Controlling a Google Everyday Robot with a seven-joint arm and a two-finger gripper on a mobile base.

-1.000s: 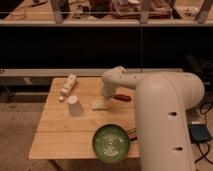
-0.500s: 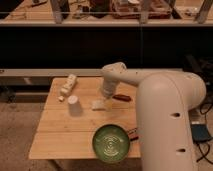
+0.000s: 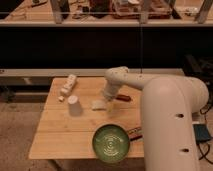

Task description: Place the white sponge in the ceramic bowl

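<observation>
One arm reaches over the wooden worktop [image 3: 60,135], its gripper [image 3: 107,96] just to the right of the white sponge [image 3: 98,104]; whether the fingers are spread or closed, I cannot tell. The sponge lies mid-worktop beside the upturned white cup [image 3: 73,103], apart from the green ceramic bowl [image 3: 111,144] at the near edge.

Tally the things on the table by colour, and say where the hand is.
White: 3 – sponge, cup, bottle
Green: 1 – bowl
Red: 1 – a tool by the arm
Black: 1 – a flat box by the bowl
Total: 6
The hand is just to the right of the sponge.
</observation>
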